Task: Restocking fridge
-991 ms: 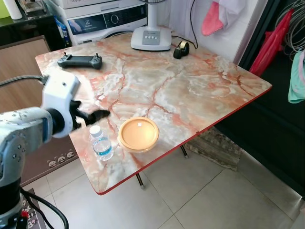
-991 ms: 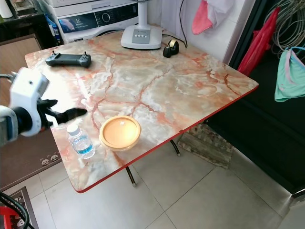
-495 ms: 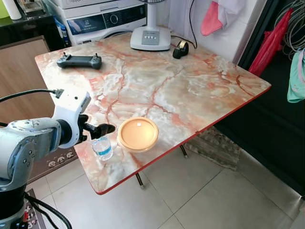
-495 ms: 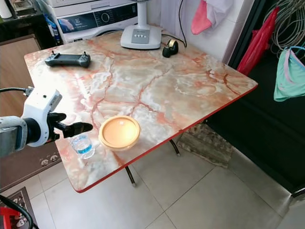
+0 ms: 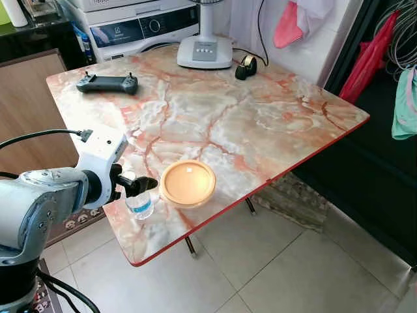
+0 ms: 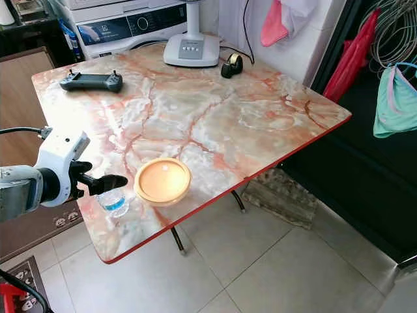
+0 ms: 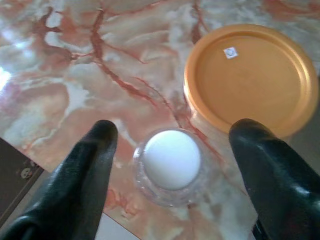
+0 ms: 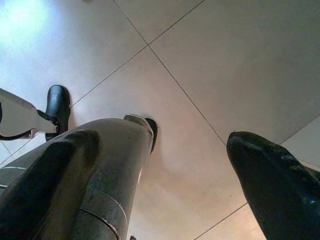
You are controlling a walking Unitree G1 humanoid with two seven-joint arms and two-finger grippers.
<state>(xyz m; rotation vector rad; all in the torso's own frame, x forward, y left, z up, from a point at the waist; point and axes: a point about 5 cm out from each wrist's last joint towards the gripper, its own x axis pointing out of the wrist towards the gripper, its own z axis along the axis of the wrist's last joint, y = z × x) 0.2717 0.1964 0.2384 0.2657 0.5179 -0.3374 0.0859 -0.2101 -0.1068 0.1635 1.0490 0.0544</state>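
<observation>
Marble-patterned table carries a water bottle near its front corner, beside an orange lid; left gripper straddles it, fingers apart, nothing lifted yet.

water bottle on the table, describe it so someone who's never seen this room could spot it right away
Find the marble-patterned table with the red edge, then its near corner on the robot's left. The water bottle stands upright there, just beside the round orange lid, with the left gripper open above it, one finger on each side. It is small, clear plastic with a white cap and blue label, the only bottle on the table.
</observation>
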